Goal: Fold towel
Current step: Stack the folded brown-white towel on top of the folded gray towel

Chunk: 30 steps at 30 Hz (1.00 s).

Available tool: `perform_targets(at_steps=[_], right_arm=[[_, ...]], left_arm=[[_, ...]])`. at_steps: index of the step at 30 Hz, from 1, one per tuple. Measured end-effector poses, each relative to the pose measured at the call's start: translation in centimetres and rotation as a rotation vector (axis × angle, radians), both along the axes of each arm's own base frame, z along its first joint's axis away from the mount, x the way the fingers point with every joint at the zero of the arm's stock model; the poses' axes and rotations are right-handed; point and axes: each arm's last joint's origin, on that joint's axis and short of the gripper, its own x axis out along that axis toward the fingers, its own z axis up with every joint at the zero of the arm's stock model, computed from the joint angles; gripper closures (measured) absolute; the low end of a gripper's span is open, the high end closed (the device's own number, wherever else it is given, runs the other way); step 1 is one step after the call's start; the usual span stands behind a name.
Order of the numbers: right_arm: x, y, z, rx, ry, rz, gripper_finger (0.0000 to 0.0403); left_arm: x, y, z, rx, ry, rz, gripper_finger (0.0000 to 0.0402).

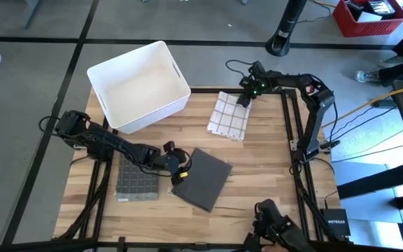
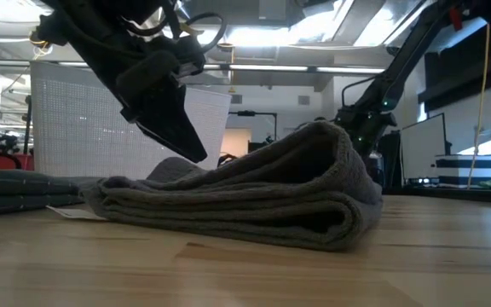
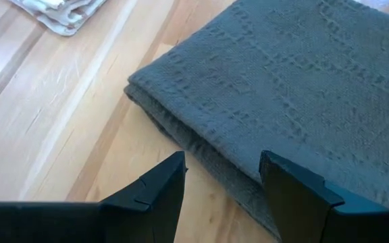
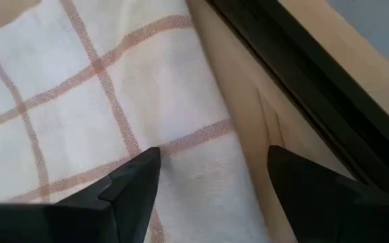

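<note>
A dark grey towel lies folded in several layers on the table's near middle. My left gripper hangs open just above the towel's left edge, with a finger on either side of the folded rim and touching nothing. A white towel with red-brown checks lies folded flat toward the far right. My right gripper is open over this towel's far right corner, and no touch shows.
A white plastic bin stands on the far left corner of the table. A grey checked folded towel lies under my left arm. A black frame rail runs beside the white towel. Bare wood lies right of the dark towel.
</note>
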Motion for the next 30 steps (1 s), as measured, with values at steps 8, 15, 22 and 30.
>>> perform_targets(at_steps=[8, 15, 22, 30], right_arm=[[0.4, 0.2, 0.0, -0.002, -0.007, 0.039, 0.0159], [2.4, 1.8, -0.3, -0.029, 0.016, 0.179, 0.0229], [4.1, 3.0, -0.2, -0.116, 0.083, 0.276, 0.0357], [4.9, 4.8, 1.6, -0.183, 0.165, 0.292, 0.0383]], left_arm=[[0.0, 0.0, 0.0, -0.005, -0.002, 0.004, 0.0218], [0.0, 0.0, 0.0, 0.003, 0.0, -0.002, 0.0218], [0.0, 0.0, 0.0, 0.011, 0.002, -0.01, 0.0218], [0.0, 0.0, 0.0, 0.016, 0.004, -0.015, 0.0218]])
